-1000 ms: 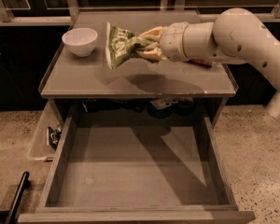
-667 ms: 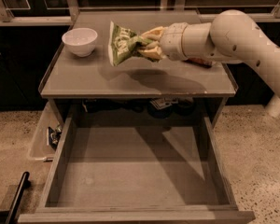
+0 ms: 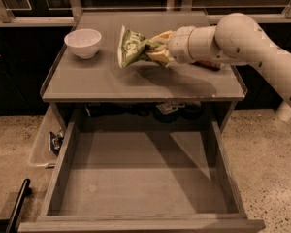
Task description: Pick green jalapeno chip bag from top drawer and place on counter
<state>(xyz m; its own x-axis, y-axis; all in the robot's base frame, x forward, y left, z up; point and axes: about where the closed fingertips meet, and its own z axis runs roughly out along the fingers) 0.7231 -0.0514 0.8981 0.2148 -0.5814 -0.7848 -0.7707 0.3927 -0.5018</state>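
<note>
The green jalapeno chip bag [image 3: 130,46] is crinkled, green with white lettering, and hangs in the air above the middle of the counter [image 3: 111,81]. My gripper [image 3: 153,53] reaches in from the right on a white arm and is shut on the bag's right end, holding it a little above the grey surface. The top drawer [image 3: 140,178] is pulled wide open below the counter, and its flat grey bottom is bare.
A white bowl [image 3: 83,42] stands on the counter's back left. A dark reddish object [image 3: 207,64] lies on the counter behind the arm. A clear plastic bin [image 3: 43,142] sits on the floor left of the drawer. Dark cabinets line the back.
The gripper and the bag have shifted slightly to the right and down toward the counter. The drawer and the bowl have not moved.
</note>
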